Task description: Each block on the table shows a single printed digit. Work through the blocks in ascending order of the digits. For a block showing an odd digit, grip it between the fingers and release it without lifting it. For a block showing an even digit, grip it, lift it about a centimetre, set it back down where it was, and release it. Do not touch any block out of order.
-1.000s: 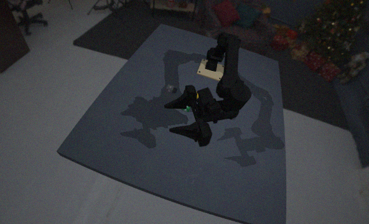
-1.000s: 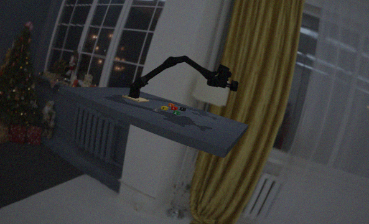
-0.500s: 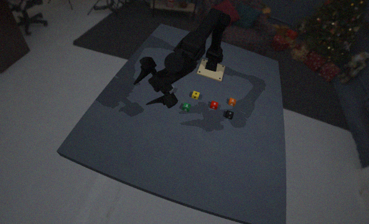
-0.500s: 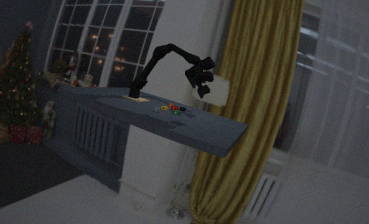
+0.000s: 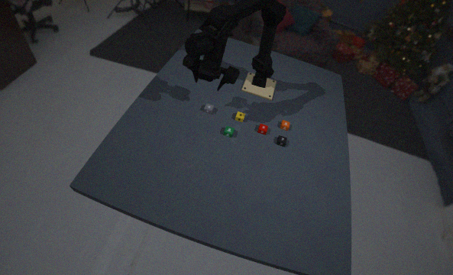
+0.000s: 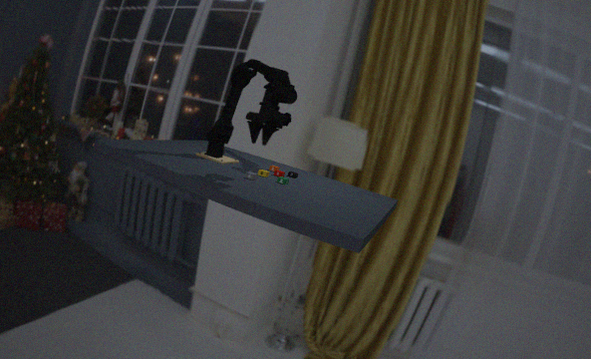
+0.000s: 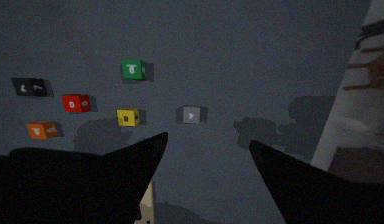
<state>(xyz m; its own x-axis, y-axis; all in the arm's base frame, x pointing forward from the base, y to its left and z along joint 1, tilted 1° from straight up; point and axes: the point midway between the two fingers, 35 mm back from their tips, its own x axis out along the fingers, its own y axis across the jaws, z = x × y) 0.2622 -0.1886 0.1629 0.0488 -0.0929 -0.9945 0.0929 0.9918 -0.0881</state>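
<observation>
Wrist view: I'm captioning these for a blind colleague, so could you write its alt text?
The open gripper points at a dark table with six blocks: gray, yellow, green, red, orange and black. Nothing is between its fingers.

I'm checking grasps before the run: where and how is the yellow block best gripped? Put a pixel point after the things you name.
Probably from straight above, fingers on two opposite side faces: the yellow block [image 5: 240, 117] [image 6: 263, 174] [image 7: 128, 117] is a small cube lying flat, with gaps to its neighbours.
</observation>
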